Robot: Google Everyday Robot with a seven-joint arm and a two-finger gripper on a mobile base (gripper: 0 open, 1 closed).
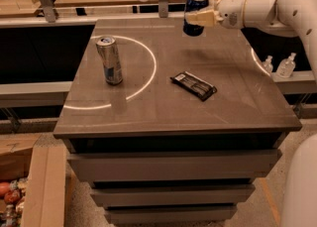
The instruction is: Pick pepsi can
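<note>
Dark blue metal with a silver top is showing at the far edge of the table: that is the pepsi can (197, 5), held upright above the table near the middle of the back rim, a little right of centre. I am watching it through the single camera view, which is looking down over the table from the front.

The gripper (195, 19) is reaching in from the right at the end of the white, rounded robot arm (267, 8). Its cream-coloured fingers (204, 19) are pinching the pepsi can across the middle of its body, one of them lying across the side facing me. The bottom of the can seems to be hanging well clear of the surface, with a faint dark patch on the table beneath it, though I cannot tell this for certain.

I am seeing a grey-brown, smooth table (233, 114) with a bright white arc of light (151, 67) curving across its left half. Inside that arc a slim, tall silver can with blue markings (110, 60) is standing upright, well apart from the gripper. Near the centre of the table a flat black rectangular packet (193, 85) is lying at an angle, between the two cans and closer to me.

Beyond the right edge two small clear bottles (277, 65) are standing side by side on a lower ledge. A brown cardboard box (42, 181) is sitting on the floor at the lower left, beside the table's grey drawer fronts (168, 164).
</note>
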